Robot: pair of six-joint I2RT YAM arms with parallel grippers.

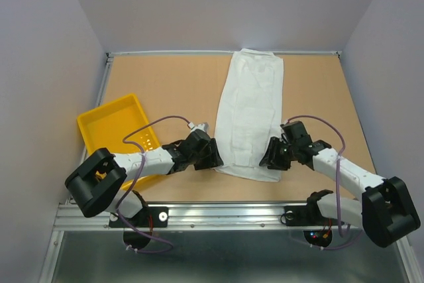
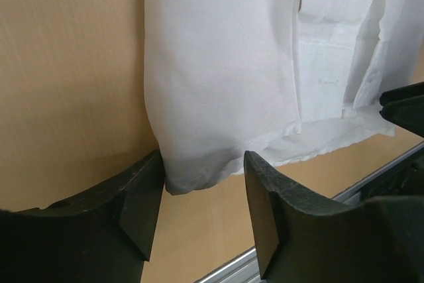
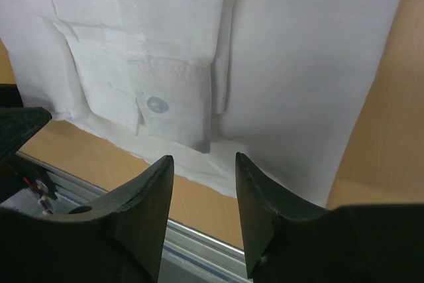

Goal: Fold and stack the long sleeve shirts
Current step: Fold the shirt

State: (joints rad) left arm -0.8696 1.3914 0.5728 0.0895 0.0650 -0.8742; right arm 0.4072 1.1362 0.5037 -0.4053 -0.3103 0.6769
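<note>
We see one white long sleeve shirt (image 1: 255, 111) lying flat on the table (image 1: 165, 84), to the right of the yellow tray (image 1: 116, 120) and well apart from it. The shirt is folded lengthwise into a long narrow strip. One end reaches the table edge farther off than the tray, and the other ends about level with the tray's near corner.

The left gripper (image 1: 212, 156) sits low between the tray and the shirt, at the strip's near corner on the tray's side. In its wrist view, the left gripper (image 2: 204, 170) is released. Its fingers stand apart with the rounded corner of the shirt (image 2: 225, 64) lying between them on the table, and the cloth is not pinched.

The right gripper (image 1: 271, 155) is beyond the shirt from the tray, at the opposite near corner. Its own camera shows the right gripper (image 3: 203, 164) released too, with its fingers apart just short of the hem and holding nothing. In that view we see the shirt (image 3: 298, 51) with a sleeve cuff (image 3: 179, 94) folded on top, carrying a small button (image 3: 157, 104).
</note>
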